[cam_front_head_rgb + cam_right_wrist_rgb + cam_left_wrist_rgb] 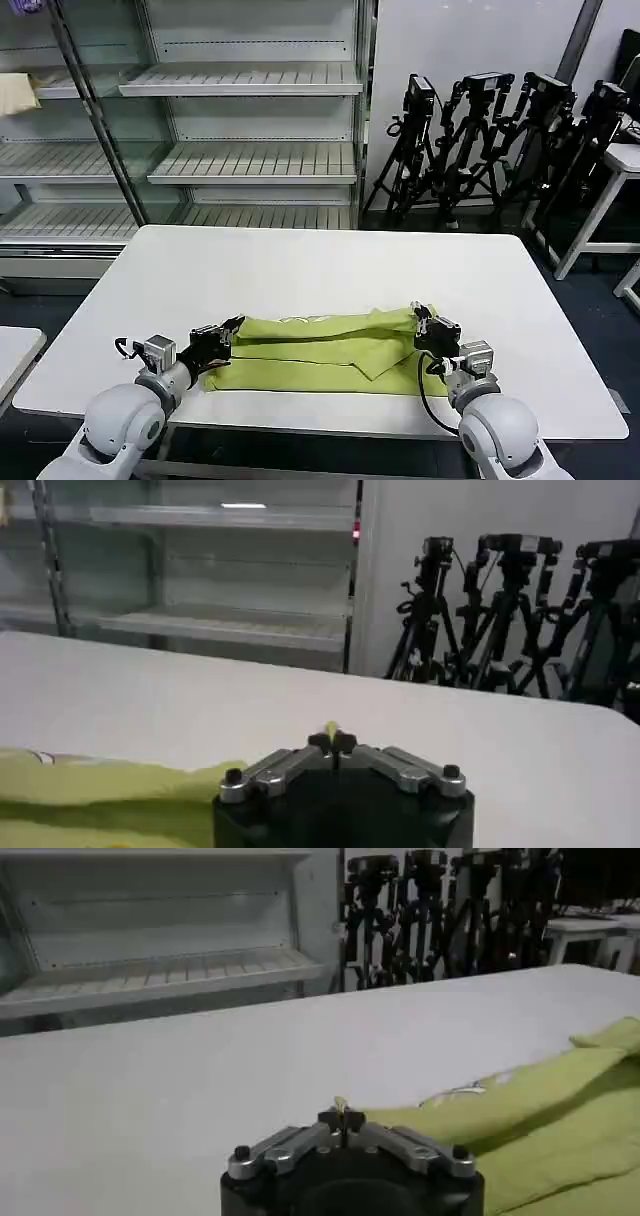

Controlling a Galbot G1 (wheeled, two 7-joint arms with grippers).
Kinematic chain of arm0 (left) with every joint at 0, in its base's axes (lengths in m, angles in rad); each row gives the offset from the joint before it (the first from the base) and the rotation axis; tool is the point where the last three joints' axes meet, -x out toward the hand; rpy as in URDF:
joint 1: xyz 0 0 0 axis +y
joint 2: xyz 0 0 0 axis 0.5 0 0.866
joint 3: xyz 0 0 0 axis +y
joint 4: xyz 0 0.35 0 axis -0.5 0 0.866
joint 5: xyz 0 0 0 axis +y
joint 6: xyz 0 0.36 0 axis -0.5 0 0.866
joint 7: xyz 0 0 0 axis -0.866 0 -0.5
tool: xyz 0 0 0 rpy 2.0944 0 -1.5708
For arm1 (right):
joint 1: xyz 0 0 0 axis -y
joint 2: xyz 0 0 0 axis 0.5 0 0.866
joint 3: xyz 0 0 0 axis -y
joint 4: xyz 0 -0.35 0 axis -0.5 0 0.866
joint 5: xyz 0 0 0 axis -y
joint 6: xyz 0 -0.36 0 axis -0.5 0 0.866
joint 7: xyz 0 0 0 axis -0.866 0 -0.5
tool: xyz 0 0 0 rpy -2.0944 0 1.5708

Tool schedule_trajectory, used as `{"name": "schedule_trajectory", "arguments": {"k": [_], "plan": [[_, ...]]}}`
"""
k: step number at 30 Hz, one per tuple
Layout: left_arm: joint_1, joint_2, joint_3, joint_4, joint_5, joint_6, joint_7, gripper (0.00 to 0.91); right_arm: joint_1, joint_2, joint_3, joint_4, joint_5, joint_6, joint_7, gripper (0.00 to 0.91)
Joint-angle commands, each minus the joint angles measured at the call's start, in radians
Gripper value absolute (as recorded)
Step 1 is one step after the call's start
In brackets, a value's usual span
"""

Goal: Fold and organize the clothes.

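While the shirt [315, 350] lies on the table's [320, 270] near edge, folded into a long band, left gripper [228, 328] and right gripper [420, 318] pinch its two ends; crosswise folds and tidying seemingly remain

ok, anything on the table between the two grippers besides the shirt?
No. In the head view the lime T-shirt spans the whole stretch from the left gripper to the right gripper, each pinching an end; around it the white table is bare.
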Motion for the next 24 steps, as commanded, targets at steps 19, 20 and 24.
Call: {"name": "schedule_trajectory", "arguments": {"k": [19,20,24], "plan": [[0.116,-0.026,0.010,-0.139,-0.089,0.033,-0.307,0.907,-0.166,-0.015,0.107,0.143,-0.123,0.024,-0.067,0.907],[0.114,-0.037,0.031,-0.139,-0.135,0.033,-0.396,0.907,-0.181,-0.014,0.118,0.155,-0.126,0.026,-0.074,0.907],[0.086,-0.060,0.081,-0.120,-0.179,0.033,-0.519,0.907,-0.229,-0.011,0.163,0.189,-0.128,0.034,-0.089,0.907]]}}
